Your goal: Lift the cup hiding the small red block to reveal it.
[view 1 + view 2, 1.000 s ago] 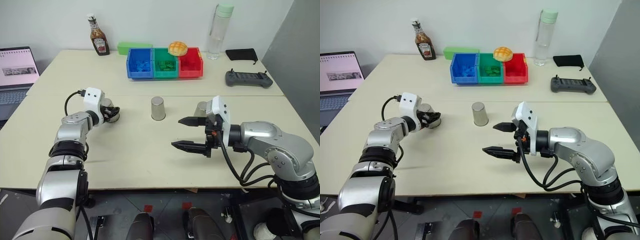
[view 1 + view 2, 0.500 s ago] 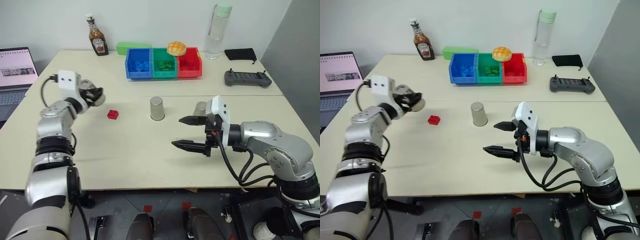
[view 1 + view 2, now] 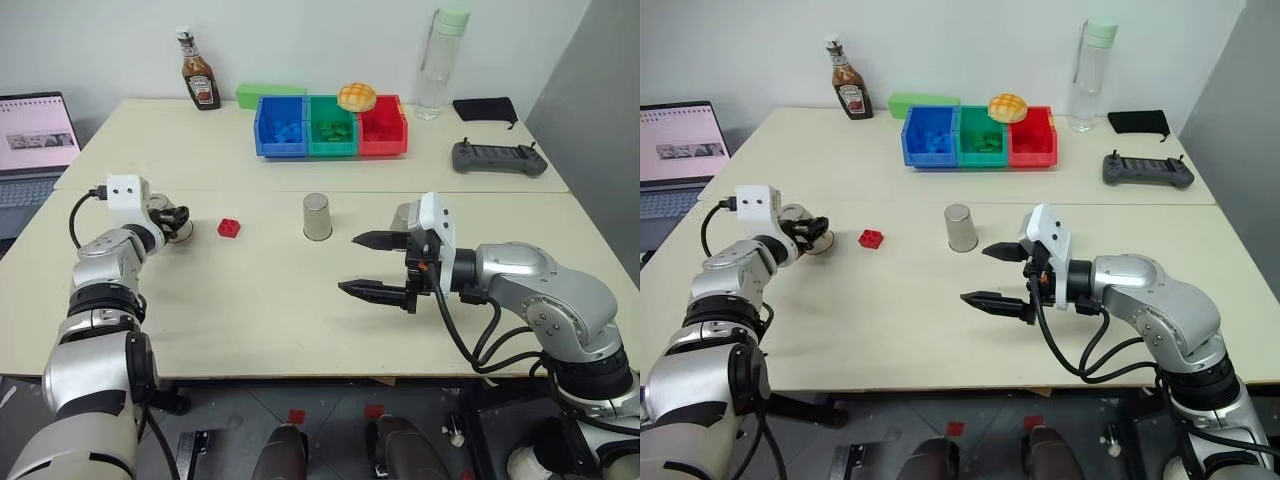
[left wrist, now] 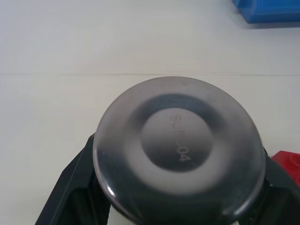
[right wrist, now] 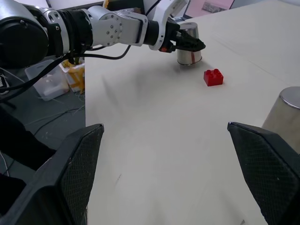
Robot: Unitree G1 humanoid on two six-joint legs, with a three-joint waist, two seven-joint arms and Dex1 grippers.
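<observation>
The left gripper (image 3: 178, 220) pinches the cup (image 3: 176, 226) (upside down, base toward the wrist camera), now set down left of the small red block (image 3: 229, 227), which lay hidden under it a second ago. Three cups in all: the middle cup (image 3: 317, 216) stands right of the block, the third cup (image 3: 403, 217) farther right behind the right gripper (image 3: 375, 264), whose fingers are spread.
</observation>
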